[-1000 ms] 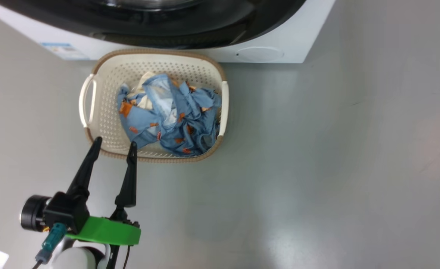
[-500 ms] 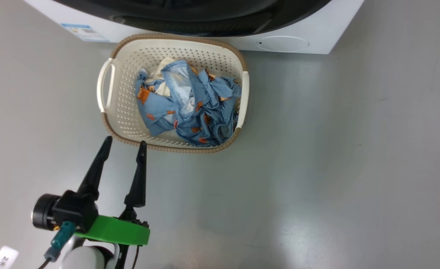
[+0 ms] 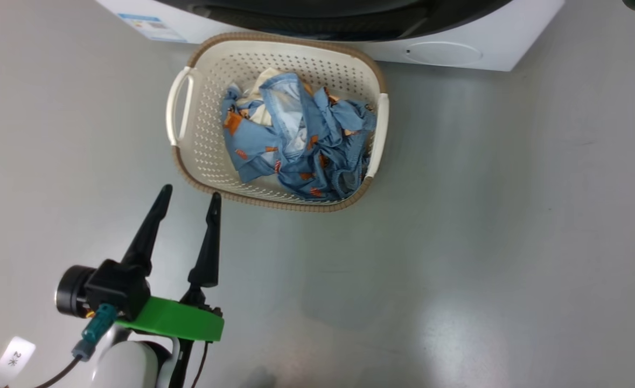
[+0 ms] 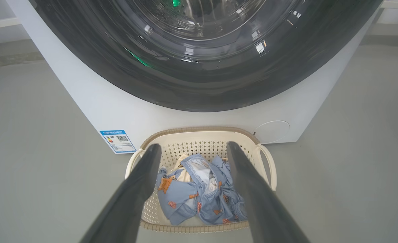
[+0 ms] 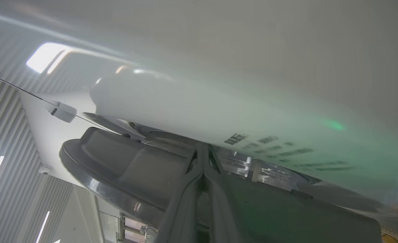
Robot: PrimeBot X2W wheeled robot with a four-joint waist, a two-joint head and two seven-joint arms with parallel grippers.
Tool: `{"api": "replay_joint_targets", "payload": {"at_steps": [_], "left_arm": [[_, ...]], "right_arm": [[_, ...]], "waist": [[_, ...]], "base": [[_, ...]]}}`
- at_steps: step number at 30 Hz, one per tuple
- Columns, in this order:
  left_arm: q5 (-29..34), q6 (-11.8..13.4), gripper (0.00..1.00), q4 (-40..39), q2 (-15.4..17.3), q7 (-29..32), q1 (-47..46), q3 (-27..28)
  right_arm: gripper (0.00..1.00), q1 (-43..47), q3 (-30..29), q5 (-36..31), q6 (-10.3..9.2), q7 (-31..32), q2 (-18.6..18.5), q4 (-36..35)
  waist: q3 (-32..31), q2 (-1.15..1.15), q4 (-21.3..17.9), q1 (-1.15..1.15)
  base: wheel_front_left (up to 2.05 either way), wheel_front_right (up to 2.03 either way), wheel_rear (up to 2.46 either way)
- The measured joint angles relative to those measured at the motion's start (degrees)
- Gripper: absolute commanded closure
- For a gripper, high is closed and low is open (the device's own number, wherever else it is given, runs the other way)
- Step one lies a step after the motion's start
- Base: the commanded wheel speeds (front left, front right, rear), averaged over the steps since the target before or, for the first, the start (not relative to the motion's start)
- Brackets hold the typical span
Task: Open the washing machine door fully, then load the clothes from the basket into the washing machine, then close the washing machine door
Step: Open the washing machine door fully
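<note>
The cream basket (image 3: 274, 202) stands on the floor against the white washing machine (image 3: 511, 54), with the light-blue printed clothes (image 3: 301, 140) heaped inside. My left gripper (image 3: 190, 192) is open and empty, just short of the basket's near-left rim. In the left wrist view its fingers frame the clothes (image 4: 199, 192) in the basket (image 4: 192, 130), below the glossy black washing machine door (image 4: 199, 84). My right gripper (image 5: 204, 148) is shut, its tips at the seam between the white machine body and the dark door rim. Nothing shows between its fingers.
A blue energy sticker (image 4: 117, 141) and a small round white flap (image 4: 272, 131) sit low on the machine's front. Bare grey floor (image 3: 484, 242) spreads right of the basket and towards me. A tagged cable (image 3: 13, 355) hangs by my left wrist.
The whole head picture has shifted right and up, so the camera has moved. The basket and clothes lie as before. My left gripper stays open, now slightly further back from the rim.
</note>
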Motion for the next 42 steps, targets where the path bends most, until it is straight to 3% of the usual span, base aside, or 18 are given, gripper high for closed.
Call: {"api": "replay_joint_targets", "payload": {"at_steps": [17, 42], "left_arm": [[-0.9, 1.2, 0.0, 1.0, -0.2, 0.0, 0.1, -1.1], [-0.9, 0.4, 0.0, 0.1, -0.2, 0.0, -0.1, 2.6]], "right_arm": [[1.0, -3.5, 3.1, -0.5, 0.0, -0.5, -0.8, 2.3], [1.0, 1.9, 9.3, 0.3, -0.01, 4.0, 1.4, 2.5]], "waist": [[-0.7, 0.0, 2.4, 0.0], [-2.4, 0.0, -2.9, 0.0]], "base": [[0.0, 0.0, 0.0], [0.0, 0.0, 0.0]]}}
